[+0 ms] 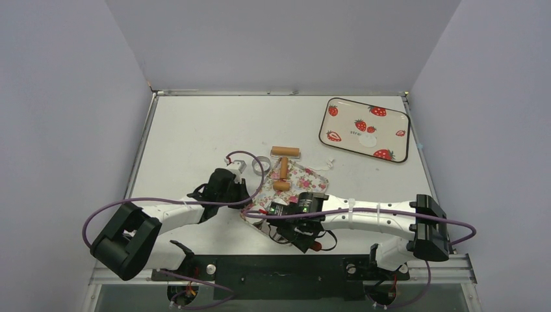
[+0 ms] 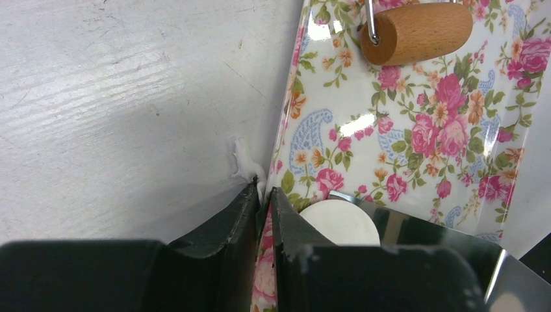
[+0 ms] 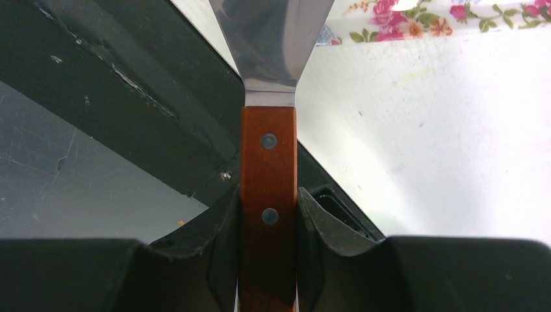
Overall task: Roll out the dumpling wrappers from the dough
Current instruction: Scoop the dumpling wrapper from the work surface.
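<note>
The left hand (image 2: 263, 201) is pinched narrow on the rim of the flowered tray (image 2: 416, 130), steadying it. The right hand (image 3: 268, 208) is clamped on the red wooden handle of the spatula (image 3: 268, 149), whose blade points toward that tray.

Just past the left fingers a round wrapper (image 2: 341, 222) lies flat on the tray, thin and white. The blade meets its edge, but I cannot tell whether it has slipped underneath.

The wrapper looks light, limp and probably tacky, so pinching would likely fold or tear it. It is better lifted from below, with the blade kept low and flat.

Farther up the tray rests the wooden roller (image 2: 419, 31). Well apart on the surface (image 1: 195, 130), a strawberry tray (image 1: 393, 122) carries another wrapper (image 1: 368, 140).
</note>
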Motion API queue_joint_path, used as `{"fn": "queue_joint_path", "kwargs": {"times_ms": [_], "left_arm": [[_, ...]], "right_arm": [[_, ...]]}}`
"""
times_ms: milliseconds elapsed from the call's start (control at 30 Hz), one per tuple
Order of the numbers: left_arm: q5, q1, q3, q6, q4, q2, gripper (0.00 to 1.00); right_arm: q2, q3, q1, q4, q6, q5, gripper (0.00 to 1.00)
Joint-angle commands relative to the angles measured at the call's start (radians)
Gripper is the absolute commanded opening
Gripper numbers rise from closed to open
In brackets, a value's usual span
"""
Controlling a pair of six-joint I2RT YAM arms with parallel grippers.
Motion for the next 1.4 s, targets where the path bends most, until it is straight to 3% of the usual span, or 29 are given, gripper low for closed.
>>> {"fn": "queue_joint_path", "kwargs": {"times_ms": [0,400,800,1367], "left_arm": [[-0.018,-0.006,0.008,-0.007,0.008,-0.005,0.08],[-0.018,-0.006,0.008,-0.009,0.007,-0.011,0.07],[-0.039,0.056,0.091,-0.045,-0.154,-0.015,0.07],[-0.042,0.063,0.068,-0.047,-0.117,-0.033,0.07]], "right_arm": [[-0.028,-0.031,-0.043,0.109,-0.058,-0.016,0.00],[0.034,-0.017,-0.083,0.180,-0.084,0.041,0.00],[-0.180,-0.208,-0.082,0.250,0.098,0.112,0.00],[-0.320,-0.066,0.032,0.223,0.137,0.255,0.00]]}}
